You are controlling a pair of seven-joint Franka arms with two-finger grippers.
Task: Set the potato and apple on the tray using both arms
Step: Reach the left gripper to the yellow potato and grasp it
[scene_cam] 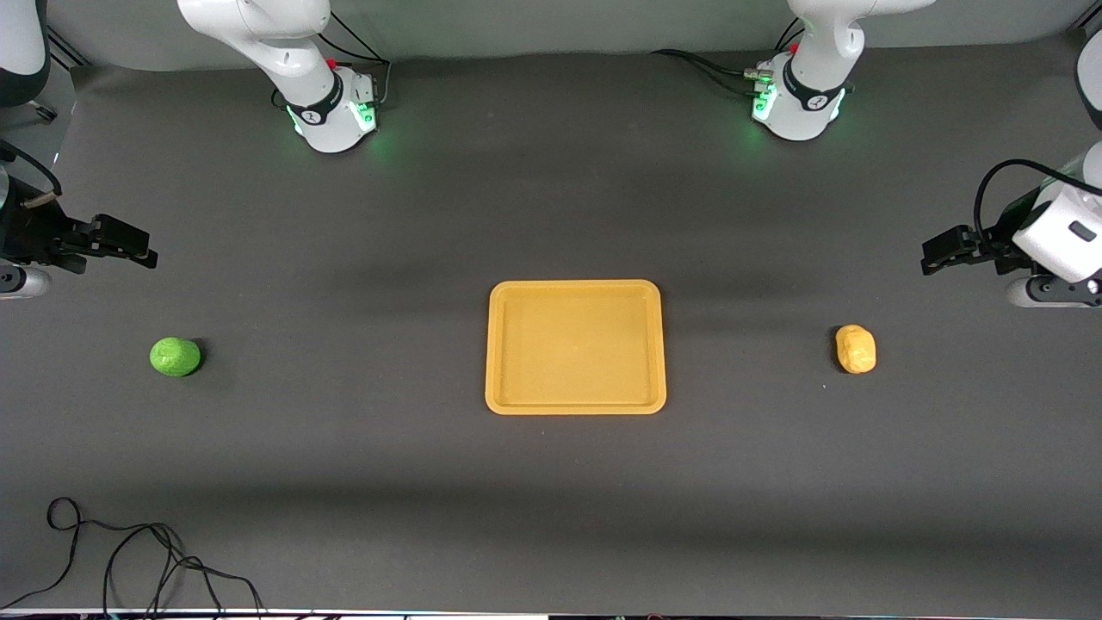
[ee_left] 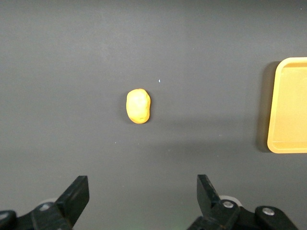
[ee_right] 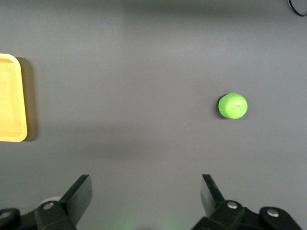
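The orange-yellow tray (scene_cam: 575,405) lies empty in the middle of the table. The yellow-tan potato (scene_cam: 855,349) lies on the table toward the left arm's end; it also shows in the left wrist view (ee_left: 138,106). The green apple (scene_cam: 176,356) lies toward the right arm's end; it also shows in the right wrist view (ee_right: 233,106). My left gripper (scene_cam: 934,256) is open and empty, up in the air at its end of the table. My right gripper (scene_cam: 138,247) is open and empty, up in the air at its end.
A black cable (scene_cam: 129,560) lies looped at the table's edge nearest the front camera, toward the right arm's end. The arm bases (scene_cam: 336,112) (scene_cam: 796,103) stand along the table's edge farthest from that camera. The tray's edge shows in both wrist views (ee_left: 288,108) (ee_right: 12,103).
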